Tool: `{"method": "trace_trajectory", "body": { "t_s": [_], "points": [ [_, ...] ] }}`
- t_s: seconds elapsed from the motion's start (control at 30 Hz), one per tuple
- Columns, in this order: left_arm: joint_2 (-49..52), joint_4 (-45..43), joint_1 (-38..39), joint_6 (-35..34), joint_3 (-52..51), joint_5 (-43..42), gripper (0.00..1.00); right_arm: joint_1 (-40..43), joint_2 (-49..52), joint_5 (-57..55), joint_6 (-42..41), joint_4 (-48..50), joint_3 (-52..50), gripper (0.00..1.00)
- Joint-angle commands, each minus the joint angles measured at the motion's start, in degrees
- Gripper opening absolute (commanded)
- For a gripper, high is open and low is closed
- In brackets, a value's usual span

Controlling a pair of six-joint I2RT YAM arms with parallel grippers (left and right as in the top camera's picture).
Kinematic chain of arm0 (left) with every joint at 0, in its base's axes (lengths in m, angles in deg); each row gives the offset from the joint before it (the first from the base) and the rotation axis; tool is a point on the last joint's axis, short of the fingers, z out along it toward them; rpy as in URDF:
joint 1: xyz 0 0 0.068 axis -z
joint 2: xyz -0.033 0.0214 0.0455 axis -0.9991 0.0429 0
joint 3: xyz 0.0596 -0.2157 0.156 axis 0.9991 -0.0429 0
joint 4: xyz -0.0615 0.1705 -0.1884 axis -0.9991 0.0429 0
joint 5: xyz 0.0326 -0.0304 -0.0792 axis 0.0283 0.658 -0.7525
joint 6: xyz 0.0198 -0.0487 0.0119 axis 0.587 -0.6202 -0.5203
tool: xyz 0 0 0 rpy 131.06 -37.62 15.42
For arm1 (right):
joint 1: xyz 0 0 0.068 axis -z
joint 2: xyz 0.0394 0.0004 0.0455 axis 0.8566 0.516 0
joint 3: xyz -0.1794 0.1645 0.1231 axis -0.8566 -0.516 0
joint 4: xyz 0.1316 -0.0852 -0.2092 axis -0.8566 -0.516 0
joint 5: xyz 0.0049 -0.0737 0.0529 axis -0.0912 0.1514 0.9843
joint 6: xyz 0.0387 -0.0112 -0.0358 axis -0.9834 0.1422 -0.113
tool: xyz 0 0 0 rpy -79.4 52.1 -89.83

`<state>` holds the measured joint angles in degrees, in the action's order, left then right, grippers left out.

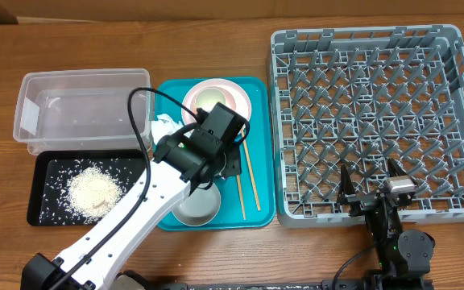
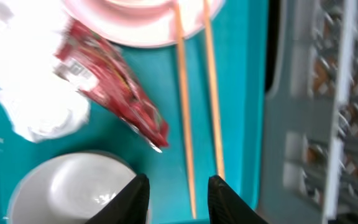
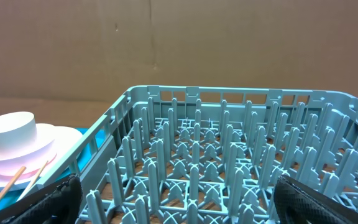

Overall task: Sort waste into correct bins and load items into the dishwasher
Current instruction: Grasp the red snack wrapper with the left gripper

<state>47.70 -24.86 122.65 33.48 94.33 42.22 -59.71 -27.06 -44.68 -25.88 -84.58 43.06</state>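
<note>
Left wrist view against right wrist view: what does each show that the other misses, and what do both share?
Only the left wrist: the red snack wrapper, the crumpled white napkin and a pale bowl. Only the right wrist: the white bowl standing on the pink plate, and the brown wall behind. Both: that pink plate, the chopsticks, the teal tray and the grey dish rack.

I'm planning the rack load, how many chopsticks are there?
2, side by side on the teal tray: one chopstick nearer the bowl, the other chopstick nearer the dish rack, both reaching the pink plate. None seems hidden.
</note>
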Motion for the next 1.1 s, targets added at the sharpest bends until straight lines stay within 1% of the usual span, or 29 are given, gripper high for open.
{"method": "trace_trajectory", "body": {
  "t_s": [0.0,0.13,0.43,0.53,0.67,0.77,0.87,0.97,1.03,1.07],
  "points": [
    [2.56,-0.83,-1.03,-3.65,0.57,6.05,0.35,0.15,-0.57,0.07,0.2,0.24,-0.61,1.0],
    [7.23,-1.18,-1.03,-4.55,0.57,6.08,0.4,0.15,-0.57,0.07,0.2,0.24,-0.61,1.0],
    [16.06,-4.2,-1.14,-6.16,0.59,6.1,0.4,0.15,-0.57,0.07,0.2,0.24,-0.61,1.0],
    [17.09,-5.4,-1.79,-6.16,0.57,6.1,0.45,0.15,-0.57,0.07,0.2,0.24,-0.61,1.0],
    [19.21,-5.6,-2.1,-6.19,0.57,6.08,0.45,0.15,-0.57,0.07,0.2,0.24,-0.61,1.0],
    [20.76,-5.66,-2.1,-6.38,0.57,6.08,0.43,0.15,-0.57,0.07,0.2,0.24,-0.61,1.0],
    [21.62,-6.54,-2.1,-6.82,0.59,6.03,0.38,0.15,-0.57,0.07,0.2,0.24,-0.61,1.0],
    [21.62,-7.08,-2.1,-6.8,0.59,6.08,0.35,0.15,-0.57,0.07,0.2,0.24,-0.61,1.0],
    [21.62,-7.17,-2.1,-6.82,0.59,6.08,0.27,0.15,-0.57,0.07,0.2,0.24,-0.61,1.0],
    [21.62,-7.13,-2.1,-6.8,0.59,6.08,0.21,0.15,-0.57,0.07,0.2,0.24,-0.61,1.0]
  ]
}}
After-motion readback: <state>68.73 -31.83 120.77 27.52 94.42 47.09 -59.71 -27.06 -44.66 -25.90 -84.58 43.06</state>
